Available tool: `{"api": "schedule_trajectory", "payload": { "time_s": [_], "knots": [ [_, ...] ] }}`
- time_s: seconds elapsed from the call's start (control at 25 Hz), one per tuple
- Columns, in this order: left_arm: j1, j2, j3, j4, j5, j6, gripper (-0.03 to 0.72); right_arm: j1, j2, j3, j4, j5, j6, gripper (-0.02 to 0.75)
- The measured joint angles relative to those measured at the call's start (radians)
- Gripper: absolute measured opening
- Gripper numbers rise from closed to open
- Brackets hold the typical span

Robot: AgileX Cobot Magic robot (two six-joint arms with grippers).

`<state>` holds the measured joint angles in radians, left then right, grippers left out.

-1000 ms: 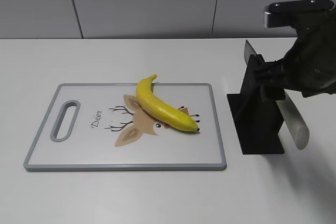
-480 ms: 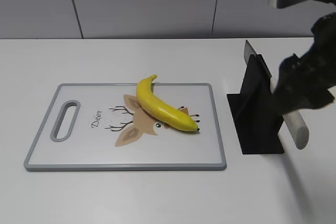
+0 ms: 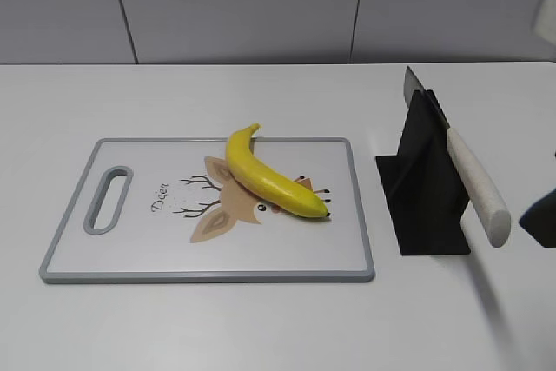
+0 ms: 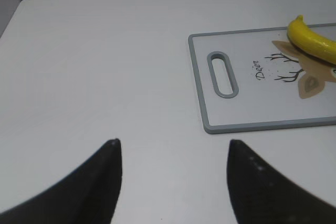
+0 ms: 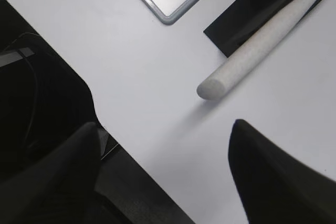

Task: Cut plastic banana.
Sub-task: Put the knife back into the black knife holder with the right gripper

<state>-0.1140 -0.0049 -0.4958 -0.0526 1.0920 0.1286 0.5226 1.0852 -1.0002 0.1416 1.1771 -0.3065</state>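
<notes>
The plastic banana is glossy yellow and lies diagonally on the white cutting board with a deer print; its stem end also shows in the left wrist view. A knife with a white handle rests slanted in a black stand. My right gripper is open and empty, over the table's front edge, just short of the handle's end. My left gripper is open and empty over bare table left of the board.
In the exterior view only a dark part of the right arm shows at the right edge. The table's front edge runs right under the right gripper. The board's grey rim has a handle slot.
My right arm has drawn back from the knife stand, up and to the right, almost out of the exterior view. The knife stays in the stand. Banana and board have not moved.
</notes>
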Motion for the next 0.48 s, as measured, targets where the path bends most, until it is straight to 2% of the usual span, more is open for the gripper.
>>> {"api": "schedule_trajectory", "payload": {
  "time_s": [0.48],
  "knots": [
    [0.0, 0.0, 0.0, 0.0, 0.0, 0.0, 0.59, 0.0, -0.316, 0.254, 0.001, -0.022, -0.023, 0.588]
  ]
}}
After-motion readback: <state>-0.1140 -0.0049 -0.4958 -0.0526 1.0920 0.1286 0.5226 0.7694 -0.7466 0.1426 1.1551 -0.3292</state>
